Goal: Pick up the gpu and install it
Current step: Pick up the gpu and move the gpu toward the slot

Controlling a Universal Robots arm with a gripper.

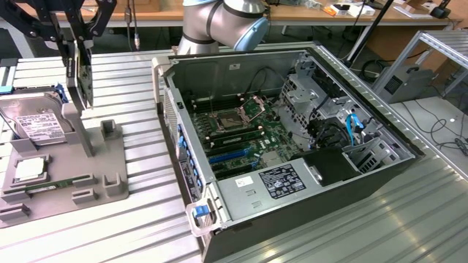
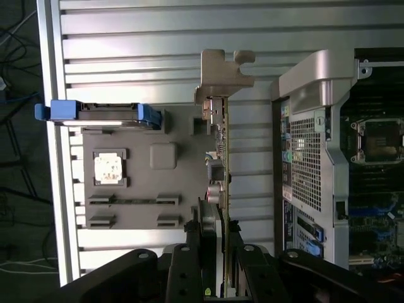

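**A:** What lies nearest in the exterior view?

**B:** An open computer case [image 1: 398, 159] lies on its side on a ribbed metal table [image 1: 351, 235], filling the centre and lower right. Its power supply [image 1: 274, 183] is closest, with the green motherboard [image 1: 241, 134] beyond it.

**A:** And at the lower left?

**B:** A grey fixture [image 1: 109, 170] holds a square chip [image 1: 29, 170] and a narrow memory stick [image 1: 44, 188]. Further back it holds a propped-up hard drive [image 1: 33, 123].

**A:** Where is the gpu?

**B:** The gpu [image 1: 85, 76] is in the upper left. It stands on edge over the back of the fixture, just beside the hard drive and well apart from the case. I cannot tell whether its lower edge touches the fixture.

**A:** What is the gripper doing?

**B:** The black gripper [image 1: 80, 44] comes down from the top edge and pinches the card's upper end. In the wrist view the card runs edge-on between the fingers [image 2: 245, 271], with its silvery bracket [image 2: 224, 76] at the far end.

**A:** What is farthest back?

**B:** The grey robot arm [image 1: 219, 22] stands behind the case, with wooden benches [image 1: 307, 13] beyond it.
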